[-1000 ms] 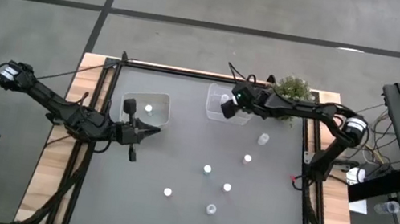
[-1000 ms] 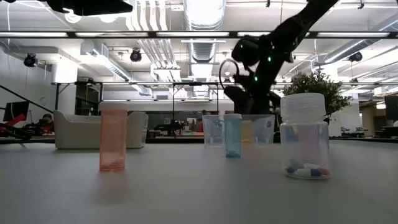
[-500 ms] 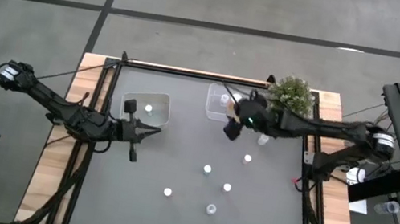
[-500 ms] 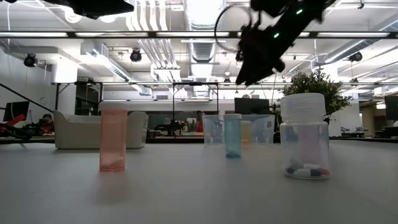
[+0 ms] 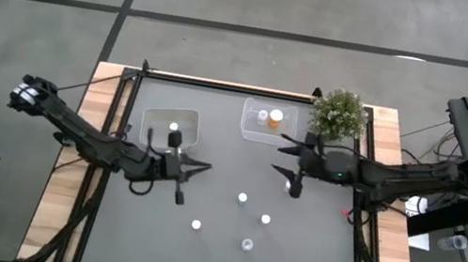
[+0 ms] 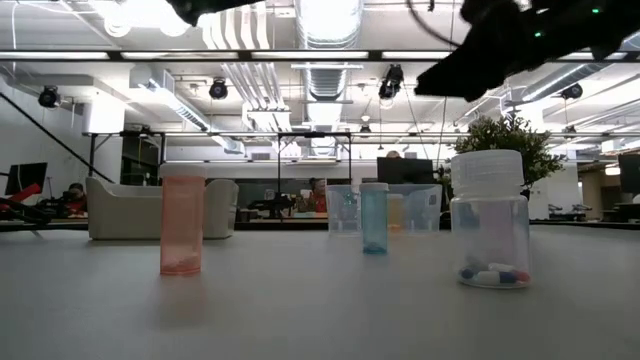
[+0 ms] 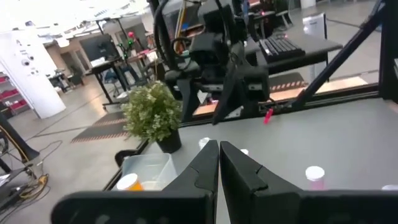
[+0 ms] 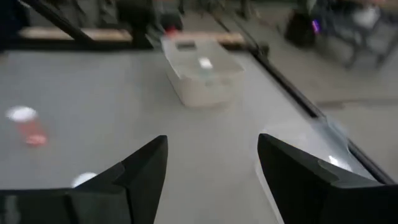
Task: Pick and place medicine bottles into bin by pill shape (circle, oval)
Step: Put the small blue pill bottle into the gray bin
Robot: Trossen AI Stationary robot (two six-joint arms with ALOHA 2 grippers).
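High view first: we see the medicine bottles standing upright, long axes vertical, so only their round white caps face us. Besides those by the right gripper, four stand loose on the grey matte table (image 5: 194,258): one (image 5: 243,198) near the middle, one (image 5: 265,219) just beyond it toward the right, one (image 5: 196,225) nearer the front, and a paler one (image 5: 246,244) at the front. Two more sit inside the right clear tub (image 5: 266,123), a white-capped one (image 5: 262,115) beside an orange one (image 5: 275,116); another white cap (image 5: 174,127) shows in the left whitish tub (image 5: 169,123). From the low view we make out smooth translucent plastic cylinders: an orange-pink bottle (image 6: 182,219), a slim blue one (image 6: 374,217) farther back, and a wide clear one (image 6: 489,218) with capsules lying in its bottom. The right gripper (image 5: 287,171) hangs with its dark fingers spread wide apart and nothing between them, in front of the bushy green plant (image 5: 340,114). The left gripper (image 5: 180,182) has its fingers pressed together, holding nothing, just in front of the left tub.
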